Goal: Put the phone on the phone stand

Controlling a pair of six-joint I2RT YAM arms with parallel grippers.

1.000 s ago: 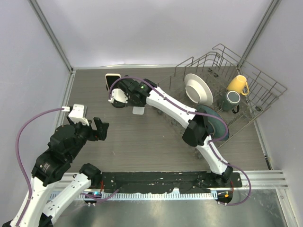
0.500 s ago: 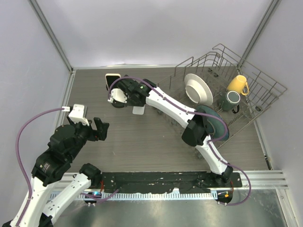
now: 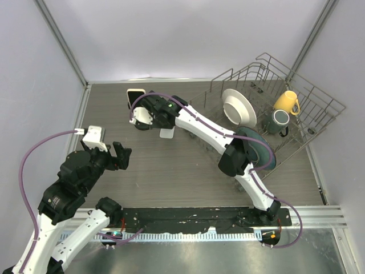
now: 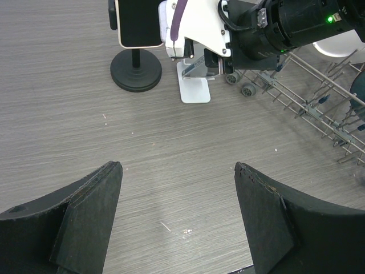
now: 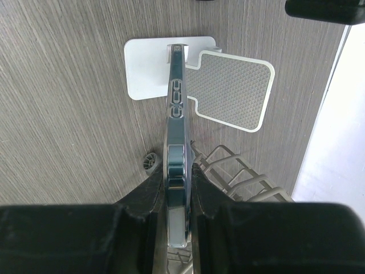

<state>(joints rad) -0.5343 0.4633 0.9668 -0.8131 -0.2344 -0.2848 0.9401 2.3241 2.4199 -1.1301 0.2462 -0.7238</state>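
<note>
Placement is under way but not finished: the right arm's (image 3: 199,124) jaws are clamped on the phone (image 5: 175,131), holding it edge-on by its two faces directly over the white phone stand (image 5: 147,65) at the far left of the counter (image 4: 68,125). The phone's leading end sits at the stand's upright, beside the dotted rest plate (image 5: 231,91). I can't tell from the wrist view whether it is touching yet. I judge that what's left is to seat it against the rest, let go and back away. A black round stand (image 4: 136,69) just beside it already carries another phone (image 4: 138,23), so I read the white one as my target. The left arm's (image 3: 74,182) jaws hang spread wide and empty over bare counter, well apart from the action. Compared with a second ago, the right wrist has crept only slightly toward the far left, and the left arm hasn't shifted at all.
</note>
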